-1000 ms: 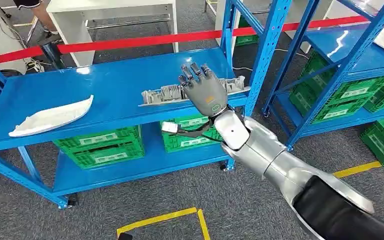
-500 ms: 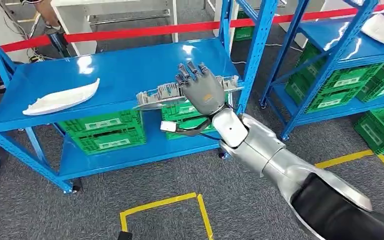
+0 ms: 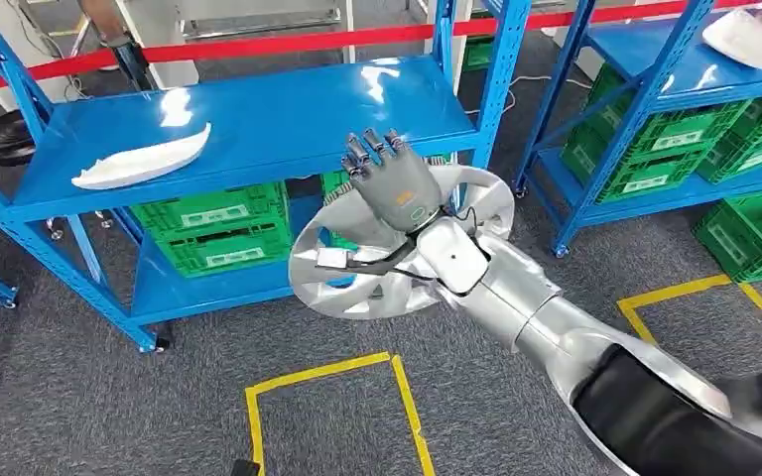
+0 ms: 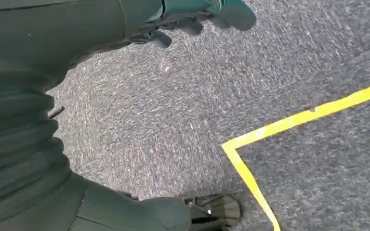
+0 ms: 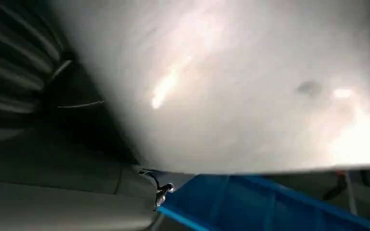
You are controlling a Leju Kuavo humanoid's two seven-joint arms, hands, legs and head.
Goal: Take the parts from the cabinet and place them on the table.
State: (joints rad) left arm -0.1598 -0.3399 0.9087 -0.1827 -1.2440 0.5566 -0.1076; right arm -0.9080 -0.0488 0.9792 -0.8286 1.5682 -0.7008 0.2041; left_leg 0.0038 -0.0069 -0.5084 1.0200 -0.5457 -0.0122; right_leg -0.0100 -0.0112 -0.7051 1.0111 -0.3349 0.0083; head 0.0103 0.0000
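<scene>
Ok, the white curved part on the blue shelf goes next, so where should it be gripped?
Likely at its middle, fingers across the narrow width, coming from above over the shelf's front edge: the white curved part lies flat and long near that edge of the blue shelf. The right hand holds the silver wheel cover.
</scene>
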